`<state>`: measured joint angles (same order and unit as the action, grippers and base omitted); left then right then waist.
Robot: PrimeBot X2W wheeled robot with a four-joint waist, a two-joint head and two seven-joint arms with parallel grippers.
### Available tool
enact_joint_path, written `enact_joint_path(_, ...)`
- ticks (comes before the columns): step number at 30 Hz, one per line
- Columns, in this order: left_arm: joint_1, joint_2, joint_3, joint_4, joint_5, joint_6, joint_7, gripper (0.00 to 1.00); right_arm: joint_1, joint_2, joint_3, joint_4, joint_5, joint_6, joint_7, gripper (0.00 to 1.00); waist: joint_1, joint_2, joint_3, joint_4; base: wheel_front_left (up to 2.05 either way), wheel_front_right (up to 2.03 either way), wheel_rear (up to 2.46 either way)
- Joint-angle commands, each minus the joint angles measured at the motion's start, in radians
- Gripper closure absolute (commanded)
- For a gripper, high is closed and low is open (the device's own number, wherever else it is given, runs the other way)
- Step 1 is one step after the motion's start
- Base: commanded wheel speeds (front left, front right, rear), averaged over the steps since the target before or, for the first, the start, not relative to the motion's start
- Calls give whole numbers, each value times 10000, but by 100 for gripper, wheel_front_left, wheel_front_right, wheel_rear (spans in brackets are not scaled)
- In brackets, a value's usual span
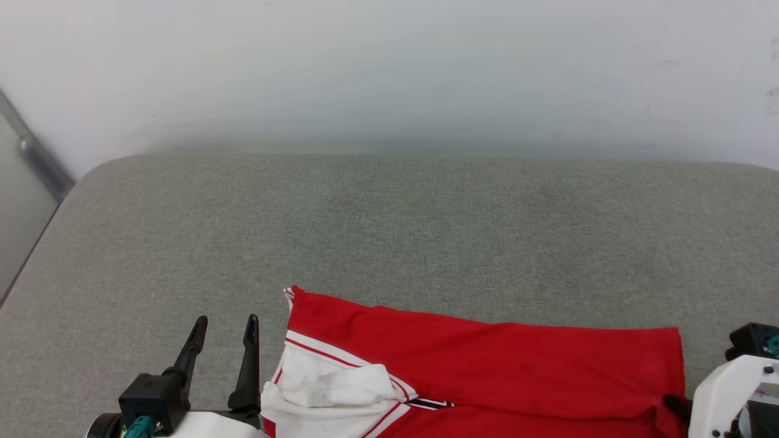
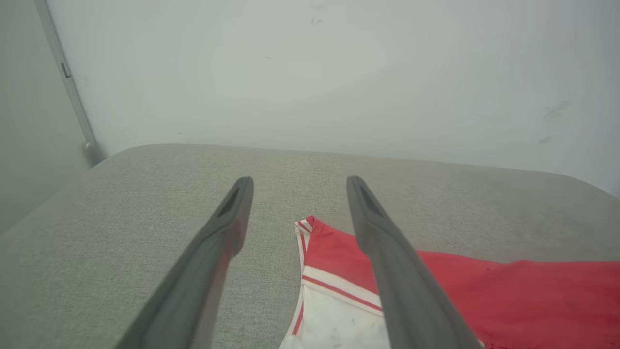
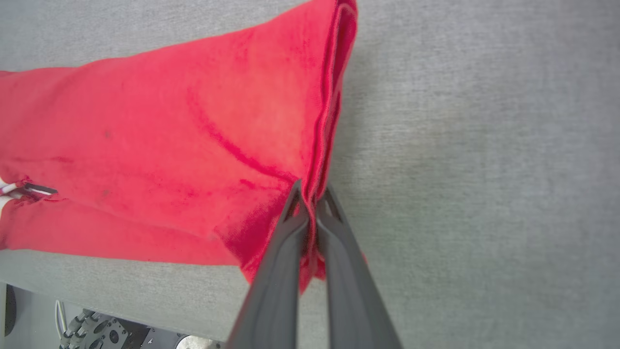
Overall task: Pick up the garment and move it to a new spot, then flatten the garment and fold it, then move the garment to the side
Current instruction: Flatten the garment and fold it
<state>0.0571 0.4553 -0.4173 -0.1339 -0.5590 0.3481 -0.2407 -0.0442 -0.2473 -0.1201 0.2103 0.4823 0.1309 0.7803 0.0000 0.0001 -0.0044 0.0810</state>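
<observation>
Garment: we see a red jersey garment [image 1: 487,365] [image 2: 508,295] [image 3: 145,145] lying flat along the near edge of a grey woven fabric surface [image 1: 389,231] [image 2: 121,232] [image 3: 484,145]. Its plain red side faces up, and it shows a few shallow creases.
Sleeve end: at the garment's left end a crumpled white short sleeve [image 1: 328,383] [image 2: 339,325] lies on top. It is bordered by red-and-white striped trim [image 1: 316,350] [image 2: 339,286].
Right gripper: our right gripper [image 3: 312,186] has its two long dark fingers pressed together on the doubled red hem at the garment's right end, close to the near corner. The cloth bunches into folds where it is pinched. In the head view the arm's white wrist housing [image 1: 727,389] sits at the lower right, touching that same end.
Left gripper: our left gripper [image 1: 226,319] [image 2: 299,180] has its fingers spread apart with nothing between them. It sits just beside the sleeve end, on its left. It touches neither the cloth nor the surface.
Surface: the far part, beyond the garment, is bare grey fabric with rounded corners.
Background: a pale wall [image 1: 389,73] [image 2: 339,72] rises behind the surface.
Below the near edge: some metal machine parts [image 3: 97,334] show in the right wrist view.
</observation>
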Motion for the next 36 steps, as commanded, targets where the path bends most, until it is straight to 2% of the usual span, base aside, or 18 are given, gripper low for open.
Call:
enact_joint_path(1, 147, -32, -31, 46, 0, 21, -60, 0, 225, -116, -413, -177, -175, -4, 92, 100, 0, -1, -100, -123, 0, 0, 0)
enact_joint_path(7, 196, -29, -74, 207, 26, -41, -91, 0, 451, -79, -1433, -556, -496, -4, 328, 100, 0, -1, -152, -218, 0, 0, 0)
enact_joint_path(12, 104, -80, -95, 325, 113, -121, -143, 0, 425, 272, -2082, -862, -295, -4, 853, 100, 0, -1, -157, -276, 0, 0, 0)
enact_joint_path(15, 32, -107, -117, 361, 168, -166, -163, 0, 205, 916, -2424, -1046, 642, -4, 1569, 100, 0, -1, -188, -270, 0, 0, 0)
enact_joint_path(18, -14, -120, -149, 376, 180, -192, -177, 0, -5, 1568, -2765, -1284, 2191, -4, 2672, 100, 0, -1, -230, -228, 0, 0, 0)
enact_joint_path(23, -147, -178, -246, 394, 225, -275, -168, 0, -273, 1972, -3226, -1188, 4452, -4, 4222, 100, 0, -1, -273, -22, 0, 0, 0)
enact_joint_path(26, -292, -229, -320, 434, 245, -347, -165, 0, -400, 1989, -2789, -523, 5824, -4, 4327, 100, 0, -1, -247, 166, 0, 0, 0)
enact_joint_path(30, -486, -305, -410, 513, 255, -466, -167, 0, -617, 1980, -1620, 187, 7079, -2, 3802, 100, 0, -1, -168, 409, 0, 0, 0)
enact_joint_path(36, -773, -415, -455, 664, 217, -656, -181, 0, -1102, 1979, 452, 911, 8363, -2, 2696, 100, 0, -1, 96, 749, 0, 0, 0)
